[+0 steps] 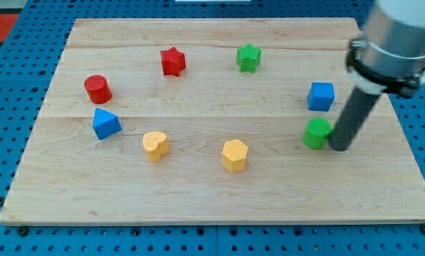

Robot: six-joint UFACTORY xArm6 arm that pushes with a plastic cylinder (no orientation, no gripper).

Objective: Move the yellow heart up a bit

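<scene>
The yellow heart [155, 145] lies on the wooden board [212, 192], left of centre and toward the view's bottom. My tip [339, 148] is far to its right, touching or almost touching the right side of a green block [316, 133]. The dark rod rises from the tip up to the arm at the view's top right.
A yellow hexagon [234, 155] lies right of the heart. A blue triangular block [106, 124] and a red cylinder [97, 89] lie to its upper left. A red star [173, 61], a green star [248, 57] and a blue cube [321, 96] lie further up and right.
</scene>
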